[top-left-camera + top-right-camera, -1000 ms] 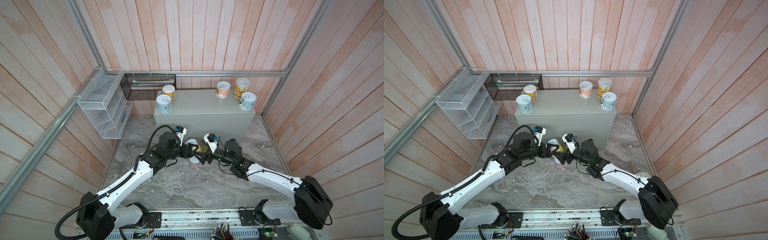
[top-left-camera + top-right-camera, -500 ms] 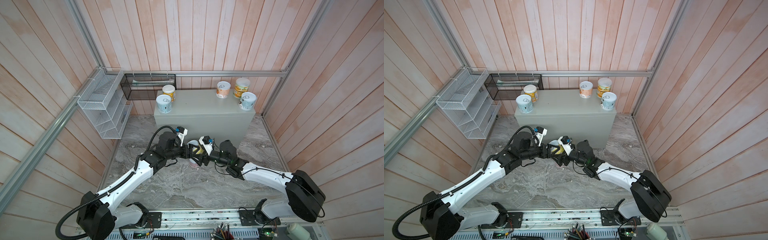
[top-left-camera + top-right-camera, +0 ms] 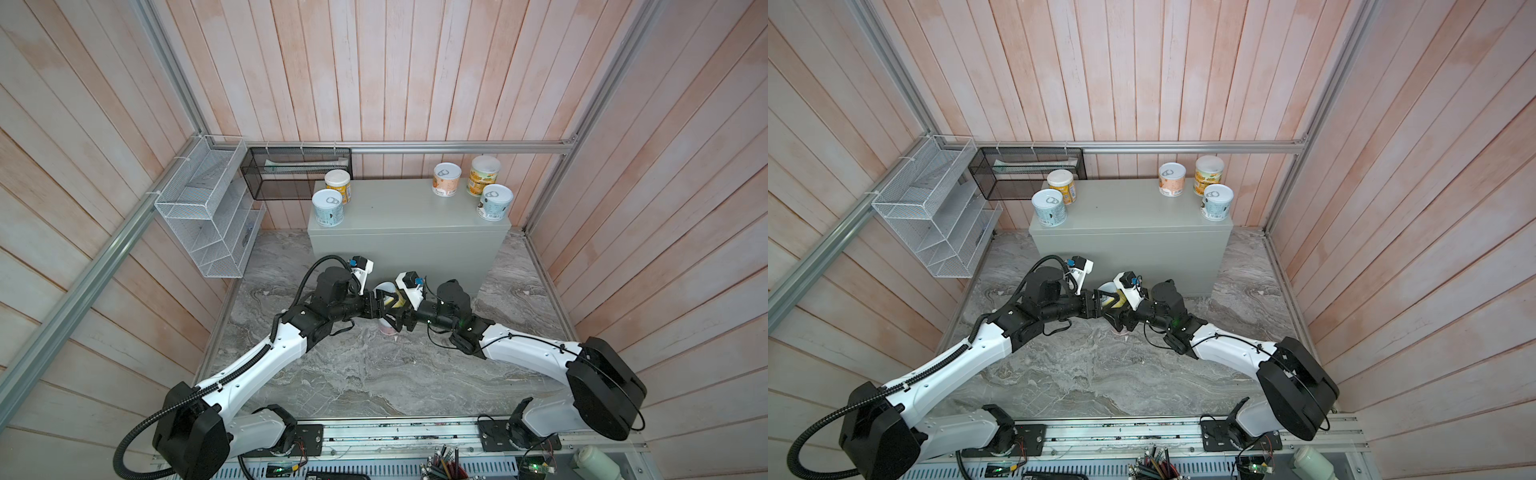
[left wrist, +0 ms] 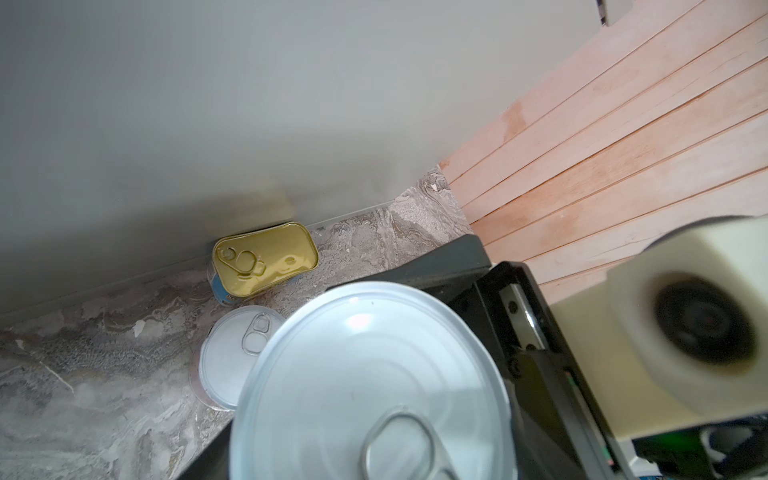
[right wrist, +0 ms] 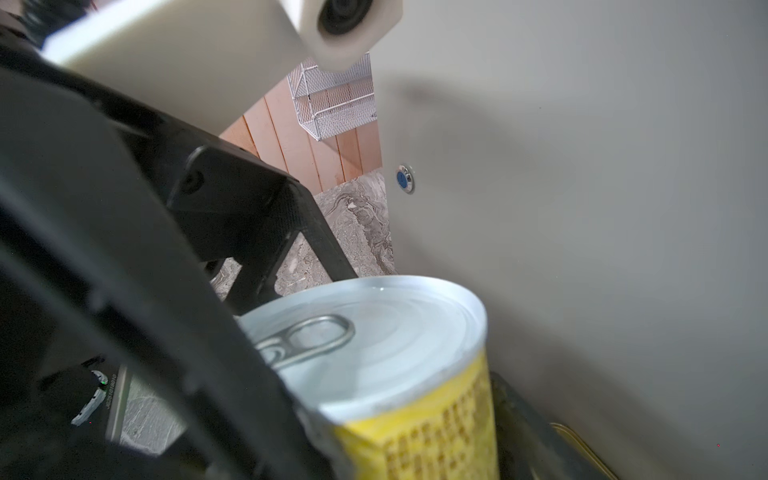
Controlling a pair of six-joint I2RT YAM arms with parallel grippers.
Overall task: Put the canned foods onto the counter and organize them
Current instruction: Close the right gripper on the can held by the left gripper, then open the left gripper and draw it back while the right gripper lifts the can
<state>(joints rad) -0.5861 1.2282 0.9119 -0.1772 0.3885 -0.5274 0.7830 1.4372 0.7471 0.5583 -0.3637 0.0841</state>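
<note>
Yellow can (image 5: 374,353): aloft before the counter (image 3: 407,208) front, pinched by left gripper (image 3: 379,306); right gripper (image 3: 400,313) jaws straddle it, grip cannot be told. Five cans (image 3: 328,208) stand on counter top; pink can (image 4: 232,357) and gold tin (image 4: 264,259) on marble (image 3: 353,374) below.

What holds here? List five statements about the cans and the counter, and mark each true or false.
1. Five round cans stand on the counter. True.
2. They form one cluster. False: in both top views two stand at its left end and three at its right end.
3. The gold-topped tin is on the counter. False: it lies on the marble, at the foot of the counter's front.
4. The right arm's jaws stand either side of the yellow can. True.
5. The pink can lies on its side. False: it stands upright beside the tin, pull-tab up.
</note>
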